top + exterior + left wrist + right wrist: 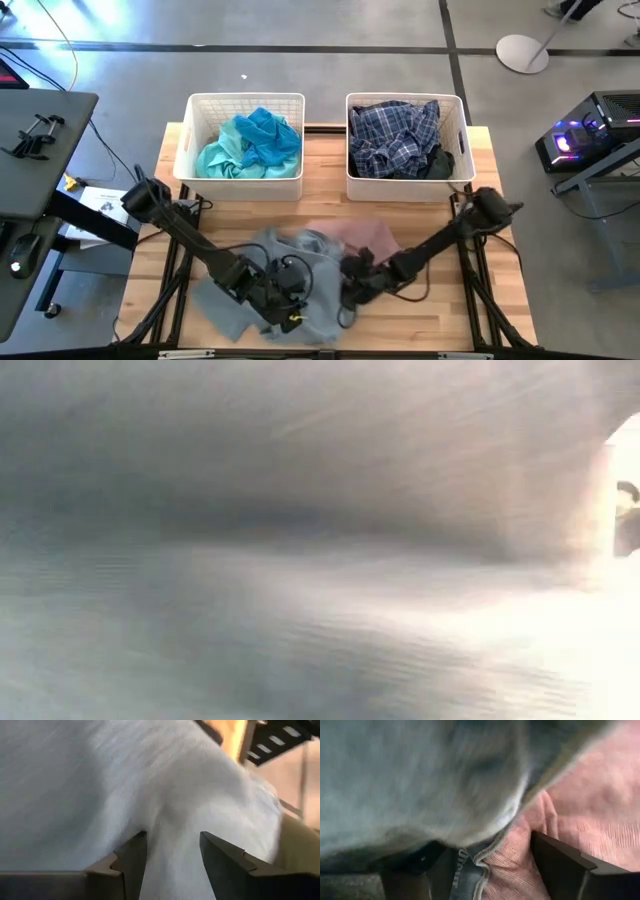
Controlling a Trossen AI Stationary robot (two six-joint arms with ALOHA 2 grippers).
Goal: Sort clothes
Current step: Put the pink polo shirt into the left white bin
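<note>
Two garments left on the table (150, 300), front centre, between the arms: a grey-blue garment (315, 290) in a loose heap, with a pink garment (365, 237) touching its far right edge and partly tucked under it. Already binned: teal clothes (250, 142) in the left basket (190, 130), plaid shirt (395, 135) with something dark at its right edge in the right basket (465, 130).

Left gripper (172, 862) is raised over the grey-blue heap's front left part. Fingers spread, a ridge of cloth rising between them, not pinched yet.

Right gripper (492, 865) is at the heap's right side, right on the seam where pink meets grey-blue. Fingers apart, with a hemmed edge of the pink garment bunched between them, nothing clamped.

Low view is fully blocked by cloth draped close to the lens; nothing usable there.

Handling, as I judge it: both pieces are light, limp and non-fragile. They'll sag and drag, not slide cleanly. The grey-blue one looks thicker, so a raised fold is the place to pinch. For the pink one, the hem is the best hold, being doubled and less likely to slip out. Main risk is that the overlap means lifting one drags the other along.
</note>
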